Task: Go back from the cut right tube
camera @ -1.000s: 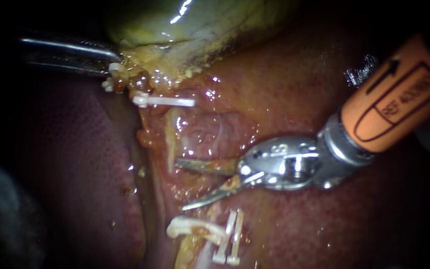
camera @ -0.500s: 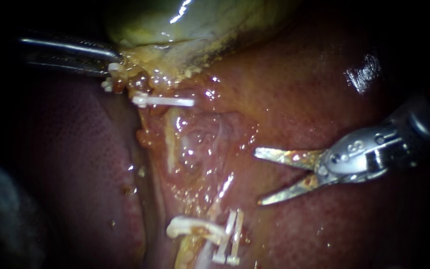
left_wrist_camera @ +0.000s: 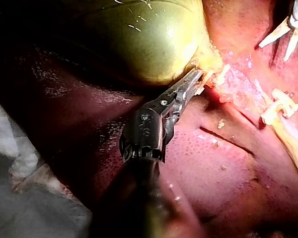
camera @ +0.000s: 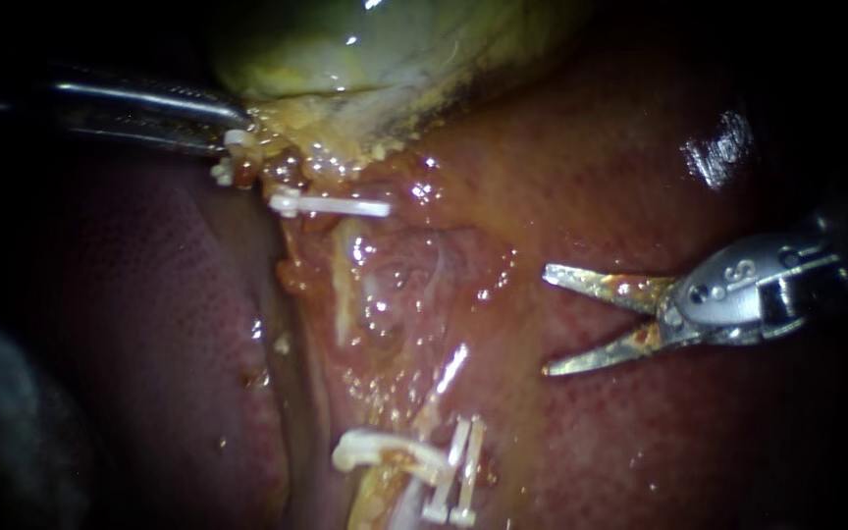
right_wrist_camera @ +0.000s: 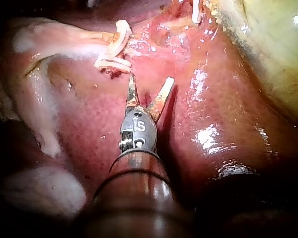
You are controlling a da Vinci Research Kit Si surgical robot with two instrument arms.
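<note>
Liver bed [camera: 640,147], right instrument [camera: 548,322] jaws spread, clipped tube [camera: 370,494] ahead, left instrument [camera: 235,139] pinching gallbladder [camera: 345,49].

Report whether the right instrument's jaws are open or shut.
Open. The right instrument has its two blades spread in a V, holding nothing, over the liver.

My right instrument [camera: 548,322] comes in at 3 o'clock, its blades spread wide over the liver [camera: 640,177] and holding nothing. At 10 o'clock my left instrument [camera: 233,132] has its jaws closed on yellow tissue [camera: 291,137] under the gallbladder [camera: 345,49] at 12. One white clip [camera: 331,205] lies near 11, and two clips [camera: 458,471] lie at 6.
</note>
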